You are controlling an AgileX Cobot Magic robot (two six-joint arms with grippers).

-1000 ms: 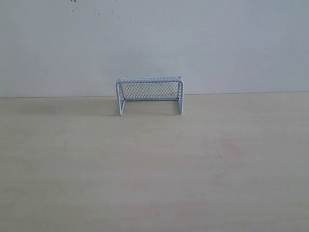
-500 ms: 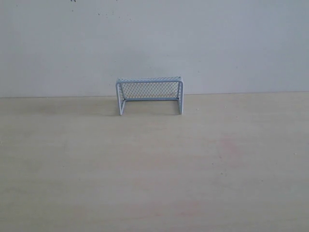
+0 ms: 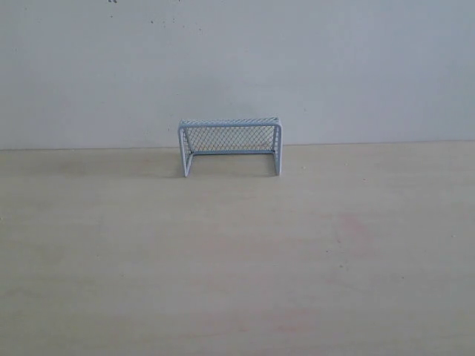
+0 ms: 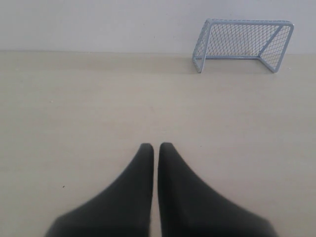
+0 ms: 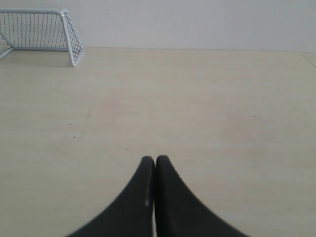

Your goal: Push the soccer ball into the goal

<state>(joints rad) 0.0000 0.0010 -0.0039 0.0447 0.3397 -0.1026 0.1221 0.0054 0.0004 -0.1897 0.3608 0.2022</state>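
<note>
The goal [image 3: 230,146], white-framed with fine mesh, stands at the back of the pale wooden table against the wall, its mouth facing forward. It also shows in the left wrist view, goal [image 4: 243,43], and partly in the right wrist view, goal [image 5: 42,33]. The soccer ball shows in no view. My left gripper [image 4: 156,146] is shut with nothing in it, hovering over bare table well short of the goal. My right gripper [image 5: 155,159] is shut and empty too, likewise far from the goal. Neither arm appears in the exterior view.
A plain grey-white wall [image 3: 237,67] rises right behind the goal. The wooden table [image 3: 237,259] stretches from the wall to the near edge of the exterior view; its right edge [image 5: 308,58] shows in the right wrist view.
</note>
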